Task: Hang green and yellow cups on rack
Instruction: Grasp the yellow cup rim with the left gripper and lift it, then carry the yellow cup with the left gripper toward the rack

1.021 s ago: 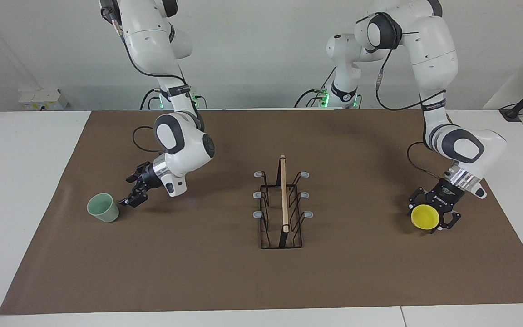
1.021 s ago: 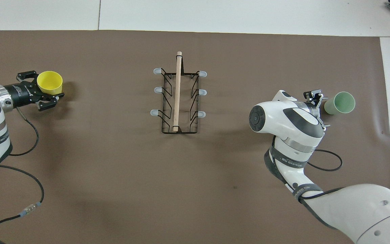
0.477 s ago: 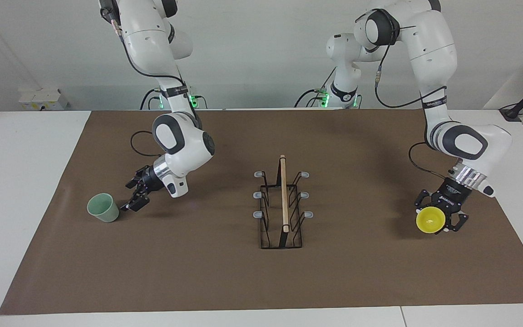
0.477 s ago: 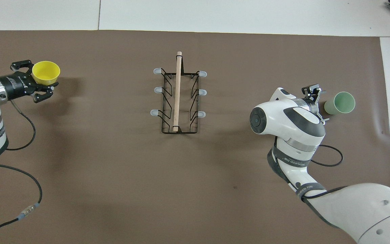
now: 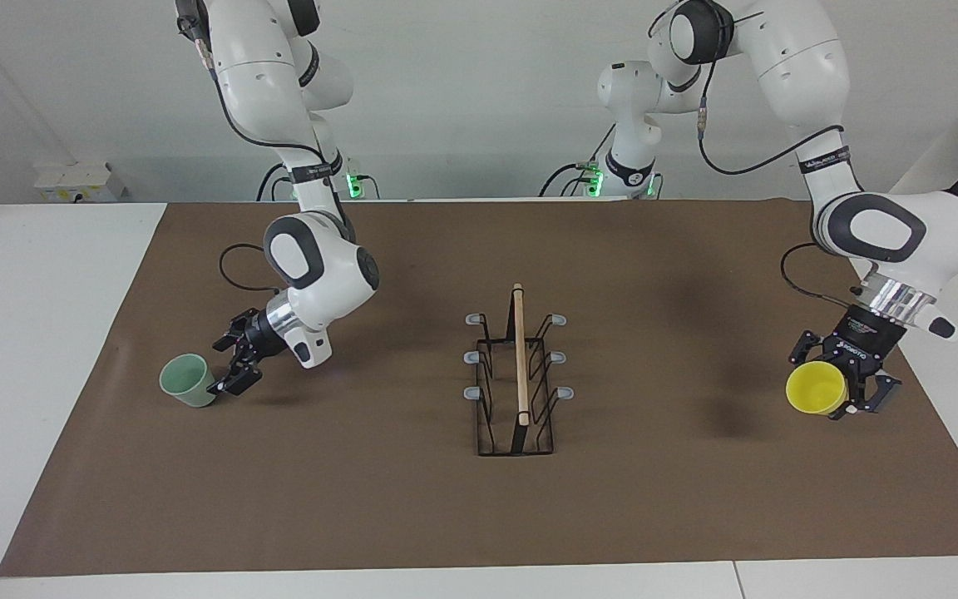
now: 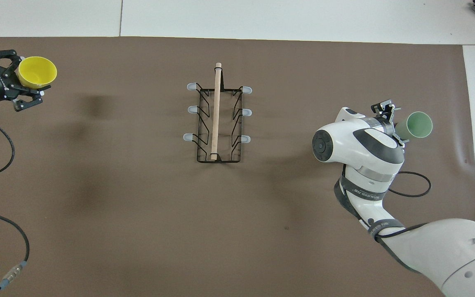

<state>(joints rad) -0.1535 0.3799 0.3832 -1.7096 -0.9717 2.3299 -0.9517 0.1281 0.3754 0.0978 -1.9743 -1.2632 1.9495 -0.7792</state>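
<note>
Left end effector (image 5: 837,398), frame right, pinched on raised yellow cup (image 5: 817,389) for carry to rack (image 5: 517,374). Right end effector (image 5: 228,373) spread beside green cup (image 5: 188,380), pre-grasp; cup on worktop (image 5: 412,499).

The right arm (image 6: 357,144) shows its pincer (image 6: 390,119).

Yellow cup (image 5: 816,388) aloft; green cup (image 5: 187,380) upright.
</note>
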